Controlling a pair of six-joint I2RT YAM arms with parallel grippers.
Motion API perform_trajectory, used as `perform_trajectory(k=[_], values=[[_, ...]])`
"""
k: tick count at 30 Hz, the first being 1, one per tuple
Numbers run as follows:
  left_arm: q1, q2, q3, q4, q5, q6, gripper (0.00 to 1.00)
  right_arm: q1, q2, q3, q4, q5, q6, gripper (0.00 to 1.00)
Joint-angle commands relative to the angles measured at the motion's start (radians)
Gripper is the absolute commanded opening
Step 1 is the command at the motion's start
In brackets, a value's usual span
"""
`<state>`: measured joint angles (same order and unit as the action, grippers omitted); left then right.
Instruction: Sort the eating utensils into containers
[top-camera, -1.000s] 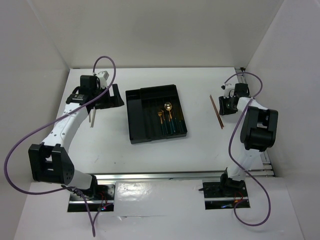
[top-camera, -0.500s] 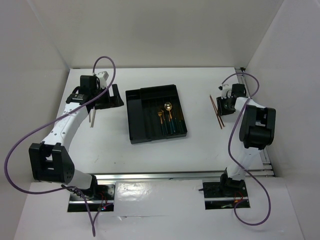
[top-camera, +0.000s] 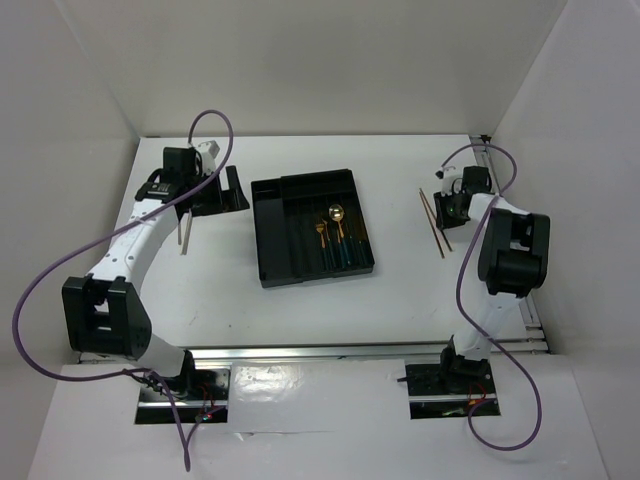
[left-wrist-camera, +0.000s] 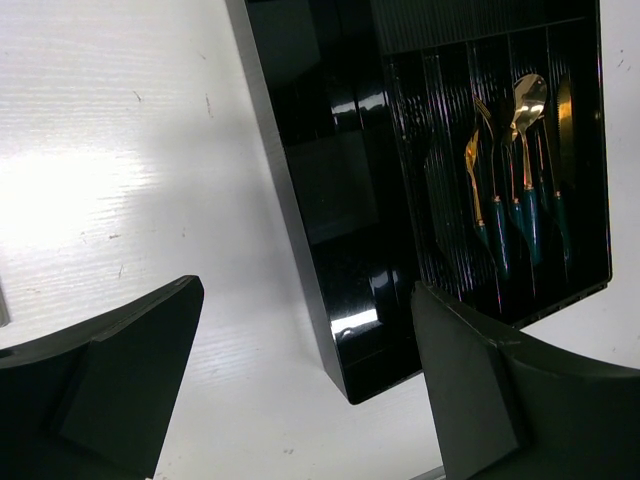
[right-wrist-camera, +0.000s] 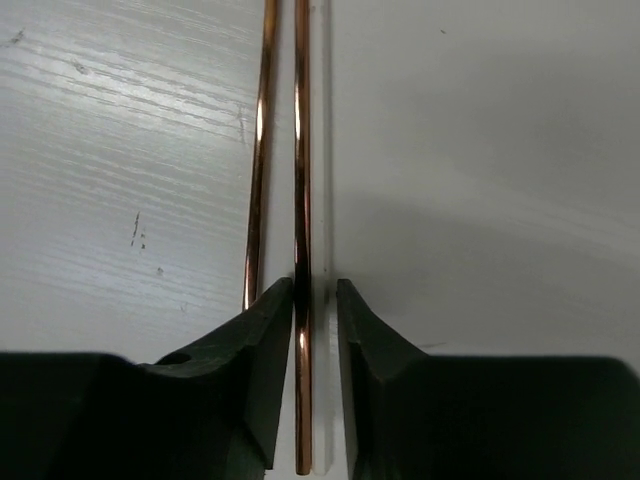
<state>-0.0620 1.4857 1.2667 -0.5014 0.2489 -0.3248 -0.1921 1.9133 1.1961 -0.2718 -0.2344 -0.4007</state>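
- Closing in: my right gripper (right-wrist-camera: 314, 300) has narrowed its jaws around one chopstick (right-wrist-camera: 300, 180); I cannot tell whether it bites yet.
- Second chopstick (right-wrist-camera: 259, 150) lies just outside, at 9 o'clock.
- Pick beginning, I judge; tray (top-camera: 268, 240) well apart at 9 o'clock.
- Chopsticks: thin, round, glossy copper, likely slippery.
- Left gripper (left-wrist-camera: 305, 290) gapes, empty.

R gripper (right-wrist-camera: 314, 292) crept a bit farther back on the table and its jaws pinched in. They now sit close either side of one thin copper-brown chopstick (right-wrist-camera: 301, 180), w/ a sliver of gap on one side. That one and the 2nd copper chopstick (right-wrist-camera: 259, 150) read as one line before, now slightly splayed. L arm (top-camera: 130, 250) shifted too, elbow & wrist a touch farther back.
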Motion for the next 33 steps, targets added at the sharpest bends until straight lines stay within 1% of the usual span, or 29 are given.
perform_trajectory(k=[1,3,4,9,12,23,29,33], values=[[0.005,0.007,0.049,0.014,0.021,-0.016,0.99,0.033,0.052,0.007,-0.055,-0.042,-0.041,0.28],[0.005,0.007,0.049,0.005,0.021,-0.016,0.99,0.058,0.082,0.007,-0.092,-0.052,-0.041,0.21],[0.005,0.007,0.049,0.004,0.021,-0.016,0.99,0.059,0.093,0.016,-0.101,-0.052,-0.041,0.14],[0.005,-0.002,0.039,0.004,0.021,-0.016,0.99,0.068,0.127,0.028,-0.135,-0.052,-0.041,0.00],[0.014,-0.002,0.028,0.004,0.021,-0.016,0.99,0.077,0.127,0.037,-0.135,-0.052,-0.032,0.00],[0.014,-0.021,0.008,0.024,0.032,-0.016,0.99,0.086,0.044,0.114,-0.124,-0.098,0.037,0.00],[0.014,-0.021,0.008,0.024,0.041,-0.025,0.99,0.086,0.023,0.123,-0.133,-0.098,0.046,0.00],[0.014,-0.012,0.008,0.024,0.041,-0.025,0.99,0.095,0.023,0.112,-0.124,-0.062,0.046,0.00]])
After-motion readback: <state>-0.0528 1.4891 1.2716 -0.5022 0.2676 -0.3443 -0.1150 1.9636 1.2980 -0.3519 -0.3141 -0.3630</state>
